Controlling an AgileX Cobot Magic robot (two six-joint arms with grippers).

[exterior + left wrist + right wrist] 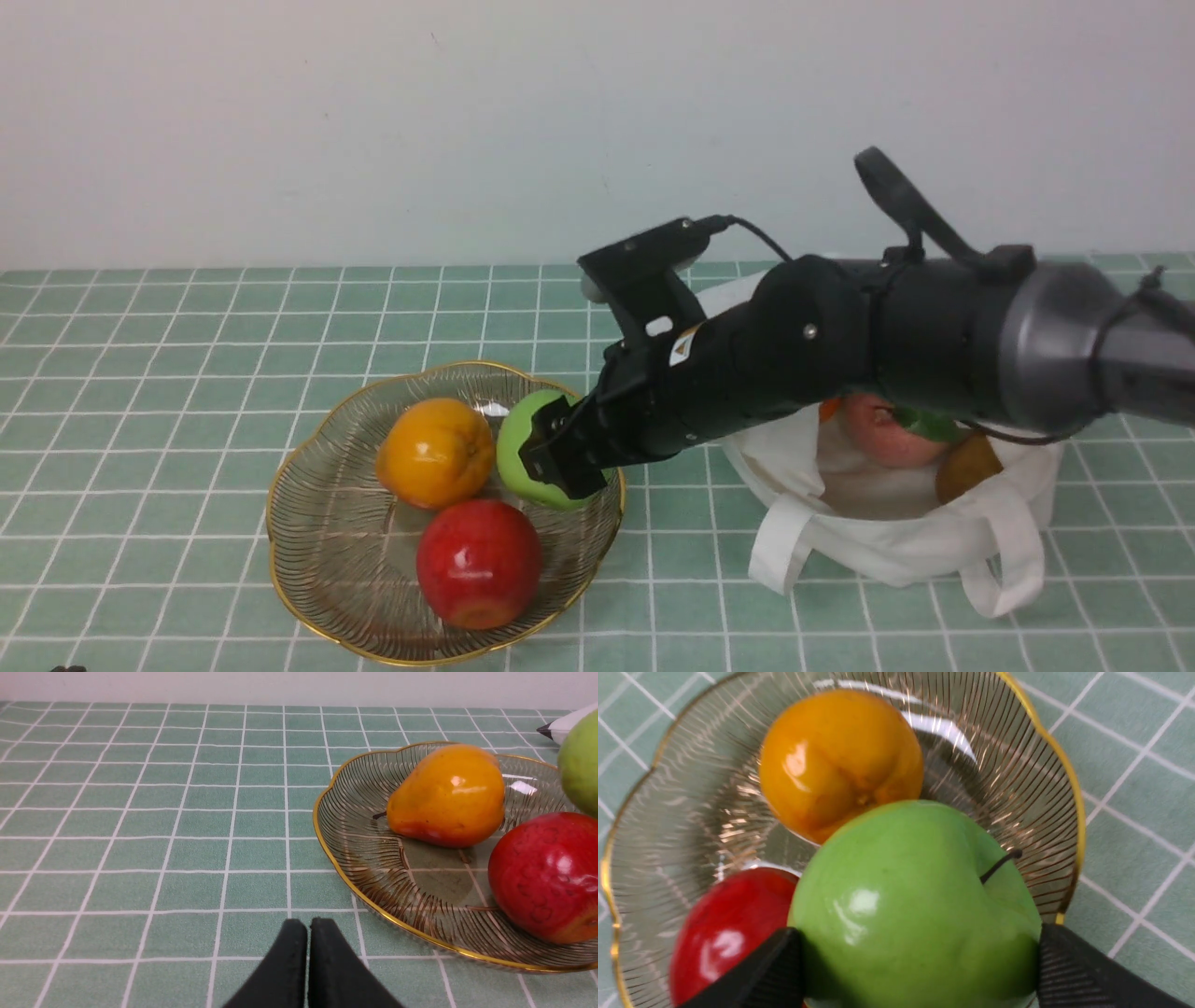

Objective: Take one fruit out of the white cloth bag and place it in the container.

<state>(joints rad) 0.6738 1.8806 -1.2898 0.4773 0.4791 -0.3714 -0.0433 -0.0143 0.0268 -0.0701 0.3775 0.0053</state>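
My right gripper [920, 961] is open around the round, shiny green apple [896, 896] with one finger on each side. The apple is over the shallow clear glass bowl with the wavy gold rim [327, 560]. I can't tell if it touches the bottom. Near it in the bowl are a shiny yellow-orange fruit [436, 453] and a round, shiny red apple [479, 564]. My left gripper [308, 970] is shut, with its two dark tips close together. Over to the right sits the floppy white cloth bag [896, 551]. In its open top I see a pinkish peach with a green leaf [892, 434] and a brown fruit [968, 469].
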